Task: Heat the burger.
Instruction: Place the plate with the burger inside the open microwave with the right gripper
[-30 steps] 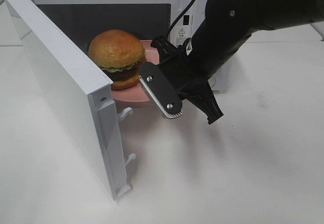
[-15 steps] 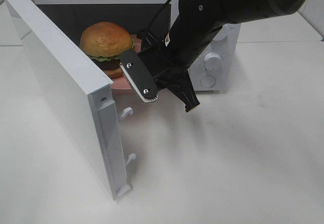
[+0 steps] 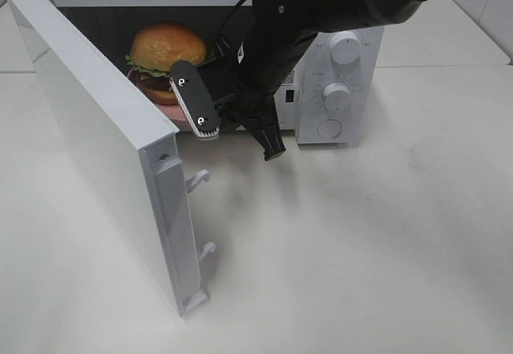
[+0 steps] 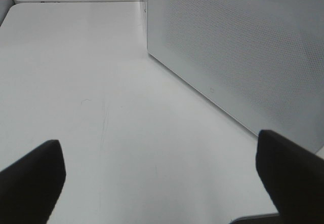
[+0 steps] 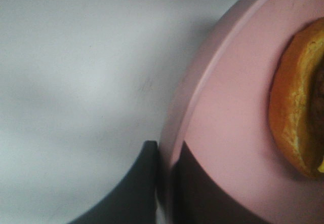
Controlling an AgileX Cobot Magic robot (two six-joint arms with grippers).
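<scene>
Burger [image 3: 167, 50] on plate [image 5: 228, 107] inside microwave [image 3: 362, 82], door [image 3: 96, 130] standing wide. Right gripper [image 5: 164, 183] clamped on plate rim; left gripper [image 4: 161, 176] fully spread, holding nothing.

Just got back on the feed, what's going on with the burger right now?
The right hand is shut on the rim of the pink plate, which carries the burger, and holds it in the mouth of the microwave. The microwave door stands wide open. Whether the plate rests on the oven floor yet is not clear. The left hand is open and holds nothing, off to the side over the white table.
</scene>
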